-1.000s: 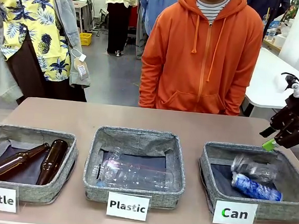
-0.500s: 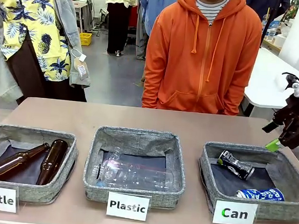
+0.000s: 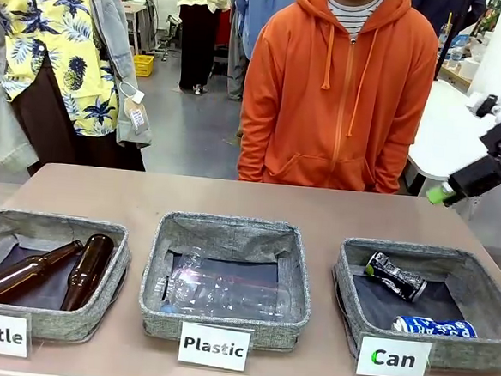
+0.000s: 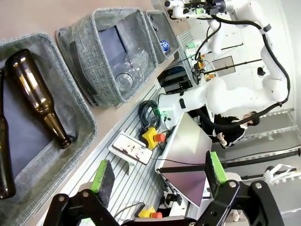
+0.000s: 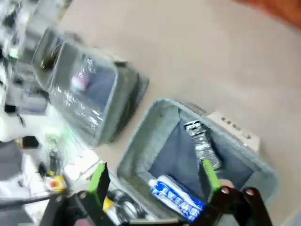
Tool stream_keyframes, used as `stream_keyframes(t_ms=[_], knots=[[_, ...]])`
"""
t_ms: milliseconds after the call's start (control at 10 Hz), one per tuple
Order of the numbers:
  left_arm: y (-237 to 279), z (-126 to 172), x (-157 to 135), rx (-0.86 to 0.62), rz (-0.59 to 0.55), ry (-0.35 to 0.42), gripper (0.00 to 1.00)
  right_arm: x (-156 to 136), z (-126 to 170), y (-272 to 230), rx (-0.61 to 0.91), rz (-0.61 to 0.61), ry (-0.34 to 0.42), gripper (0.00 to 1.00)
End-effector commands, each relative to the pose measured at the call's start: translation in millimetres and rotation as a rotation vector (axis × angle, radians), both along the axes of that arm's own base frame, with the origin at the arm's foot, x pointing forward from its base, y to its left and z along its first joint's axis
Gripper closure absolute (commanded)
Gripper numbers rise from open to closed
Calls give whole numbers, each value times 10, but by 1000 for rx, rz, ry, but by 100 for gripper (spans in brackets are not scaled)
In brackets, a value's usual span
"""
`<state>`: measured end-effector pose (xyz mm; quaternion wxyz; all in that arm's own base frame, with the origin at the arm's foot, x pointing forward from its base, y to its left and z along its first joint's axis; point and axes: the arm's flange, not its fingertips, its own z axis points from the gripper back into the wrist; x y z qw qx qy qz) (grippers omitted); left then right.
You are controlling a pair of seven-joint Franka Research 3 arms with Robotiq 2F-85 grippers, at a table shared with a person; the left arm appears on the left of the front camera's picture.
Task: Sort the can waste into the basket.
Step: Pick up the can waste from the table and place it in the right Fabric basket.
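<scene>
Front view: three grey fabric baskets sit in a row on the desk [image 3: 318, 210]. The one labelled "Can" [image 3: 423, 302], at the right, holds both cans: the black can [image 3: 396, 276] lies toward its far left corner, and the blue can [image 3: 434, 326] lies near its front wall, apart from the black one. The "Plastic" basket [image 3: 226, 277] holds clear plastic bottles [image 3: 217, 291]; the "Bottle" basket [image 3: 45, 273] holds two brown glass bottles [image 3: 87, 269]. The right claw [image 3: 457, 187] hangs above and behind the Can basket with nothing in it. A person in an orange hoodie [image 3: 339, 87] stands at the far side.

Left wrist view: the left claw [image 4: 157, 175] stands wide open and empty.

Right wrist view, blurred: the right claw [image 5: 153, 178] is spread wide and empty above the Can basket [image 5: 141, 155], with the blue can [image 5: 176, 197] and black can [image 5: 202, 143] lying inside.
</scene>
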<state>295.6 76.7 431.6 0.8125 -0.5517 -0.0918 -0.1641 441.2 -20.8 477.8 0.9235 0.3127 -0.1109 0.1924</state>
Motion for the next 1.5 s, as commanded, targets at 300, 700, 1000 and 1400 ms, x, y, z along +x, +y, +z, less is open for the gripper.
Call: stream_keyframes(t_ms=[300, 700, 1000, 1400], knots=[[-26, 35, -9, -20, 7, 2, 0, 246, -383, 223, 569, -277, 793, 0], [-26, 35, -9, -20, 7, 2, 0, 118, -539, 247, 540, -107, 788, 0], [-26, 35, -9, -20, 7, 2, 0, 118, -539, 247, 540, -107, 788, 0], [-26, 35, -9, -20, 7, 2, 0, 118, -539, 247, 540, -107, 788, 0]])
